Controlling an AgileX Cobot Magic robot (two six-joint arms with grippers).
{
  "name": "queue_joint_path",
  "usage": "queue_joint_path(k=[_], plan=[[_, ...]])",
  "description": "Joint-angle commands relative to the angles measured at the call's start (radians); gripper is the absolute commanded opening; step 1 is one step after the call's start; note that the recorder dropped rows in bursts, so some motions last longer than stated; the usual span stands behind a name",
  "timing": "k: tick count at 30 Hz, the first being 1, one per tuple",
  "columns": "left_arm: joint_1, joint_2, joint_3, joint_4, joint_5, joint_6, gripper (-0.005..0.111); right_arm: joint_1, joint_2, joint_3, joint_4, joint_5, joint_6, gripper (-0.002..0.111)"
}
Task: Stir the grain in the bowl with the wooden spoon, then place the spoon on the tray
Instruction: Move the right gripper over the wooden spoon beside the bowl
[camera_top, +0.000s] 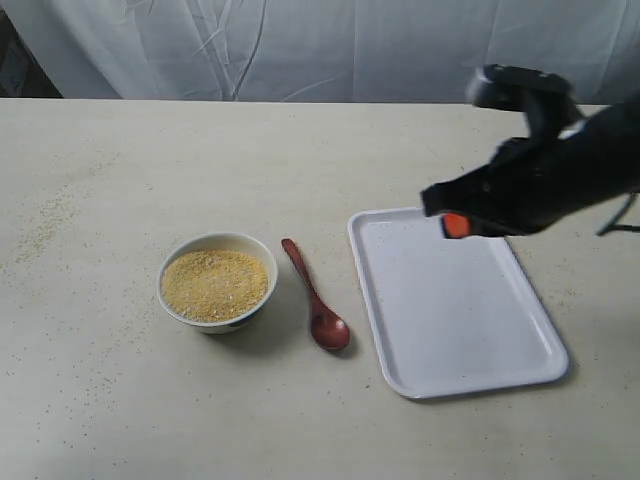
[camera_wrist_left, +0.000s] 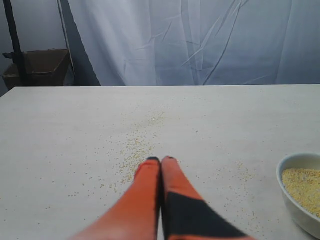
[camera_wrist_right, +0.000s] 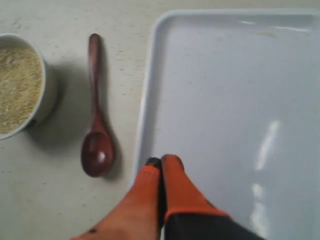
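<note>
The wooden spoon (camera_top: 313, 295) is lying flat on the table (camera_top: 120, 180), untouched, in the gap between the bowl (camera_top: 218, 238) and the tray (camera_top: 455, 320), closer to the near edge than the far one. Its long axis is running roughly from far edge to near edge, the handle end pointing away and the oval head sitting nearest the near edge, just beside the tray's left rim. The grain (camera_top: 215, 284) is filling the bowl. The right gripper (camera_wrist_right: 162, 161) is hovering over the tray's left part, fingers pressed together on nothing; the spoon is lying to its left, just past the rim. The left gripper (camera_wrist_left: 161, 161), likewise closed and empty, is hanging over bare table, the bowl sitting between it and the spoon. The right arm is looking nearer; I judge it needs to part its fingers across the handle.
</note>
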Motion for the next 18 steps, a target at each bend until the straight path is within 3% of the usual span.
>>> queue_joint_path(k=[1, 4, 9, 13, 18], plan=[[0.001, -0.005, 0.005, -0.001, -0.006, -0.003, 0.0, 0.128, 0.232, -0.195, -0.018, 0.055, -0.014, -0.001], [0.001, -0.005, 0.005, -0.001, -0.006, -0.003, 0.0, 0.186, 0.364, -0.326, -0.035, 0.086, 0.007, 0.001], [0.001, -0.005, 0.005, -0.001, -0.006, -0.003, 0.0, 0.275, 0.533, -0.507, -0.218, 0.155, 0.113, 0.026], [0.001, -0.005, 0.005, -0.001, -0.006, -0.003, 0.0, 0.315, 0.61, -0.592, -0.349, 0.162, 0.195, 0.035], [0.001, -0.005, 0.005, -0.001, -0.006, -0.003, 0.0, 0.325, 0.69, -0.633, -0.365, 0.133, 0.236, 0.046]])
